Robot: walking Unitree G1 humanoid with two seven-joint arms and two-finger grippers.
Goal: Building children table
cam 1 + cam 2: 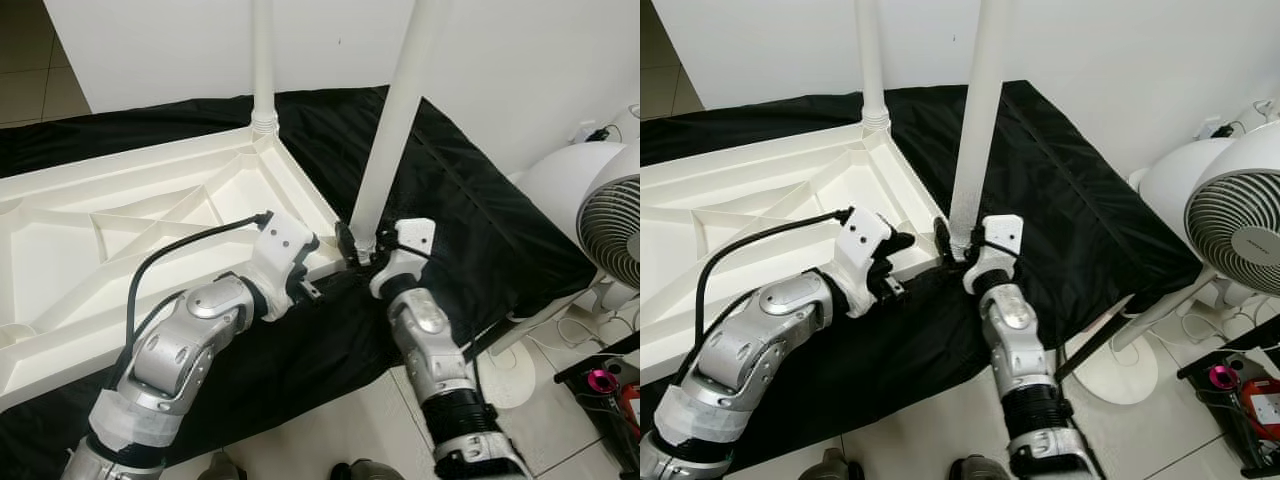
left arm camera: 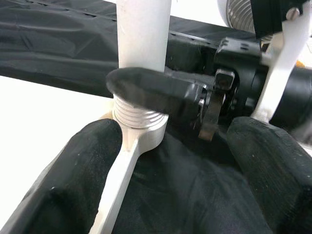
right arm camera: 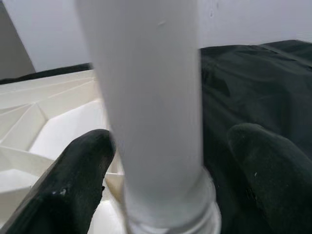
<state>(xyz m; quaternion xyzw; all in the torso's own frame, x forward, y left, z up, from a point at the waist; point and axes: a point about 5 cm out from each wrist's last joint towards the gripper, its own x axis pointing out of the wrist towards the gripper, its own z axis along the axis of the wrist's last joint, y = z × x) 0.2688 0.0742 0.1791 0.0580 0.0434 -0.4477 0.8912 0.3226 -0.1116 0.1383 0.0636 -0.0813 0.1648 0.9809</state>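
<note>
The white table top [image 1: 120,230] lies upside down on a black cloth [image 1: 470,220], ribs facing up. One white leg [image 1: 263,60] stands in its far corner. A second white leg [image 1: 390,120] stands slightly tilted at the near corner, its threaded end [image 2: 139,117] at the socket. My right gripper [image 1: 368,245] straddles this leg's base, open; one finger [image 3: 78,170] touches the leg and the other [image 3: 268,165] stands apart. My left gripper [image 1: 312,270] is open just left of that corner, its fingers [image 2: 73,165] on either side of the table's corner rib.
A white fan [image 1: 615,220] on a stand is close at the right, with cables on the tiled floor and a pink item [image 1: 600,380] on a black rack below. A white wall [image 1: 500,60] runs behind the cloth.
</note>
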